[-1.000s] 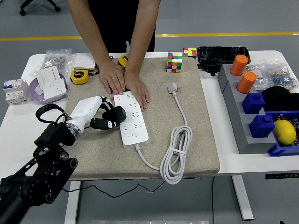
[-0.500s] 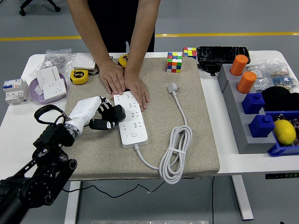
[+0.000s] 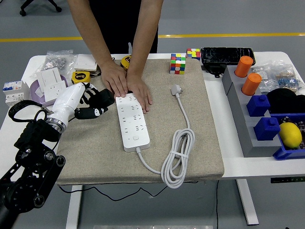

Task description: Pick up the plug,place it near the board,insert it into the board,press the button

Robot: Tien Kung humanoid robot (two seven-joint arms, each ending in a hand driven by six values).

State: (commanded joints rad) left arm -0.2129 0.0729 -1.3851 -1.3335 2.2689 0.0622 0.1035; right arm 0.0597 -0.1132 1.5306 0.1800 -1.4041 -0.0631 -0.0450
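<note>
Now carrying plug away from power strip.
Left hand [image 3: 90,102] fingers pinching black plug [image 3: 101,99]; next, aligning over power strip [image 3: 131,121] sockets.

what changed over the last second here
The left hand drew back from the power strip, moving left and toward the far side, and now sits off the strip's left edge, fingers curled. Whether it holds a plug can't be told. The strip and its coiled cord shifted slightly. The person's hands stayed pressed on the strip's far end; the white plug stayed put.
</note>
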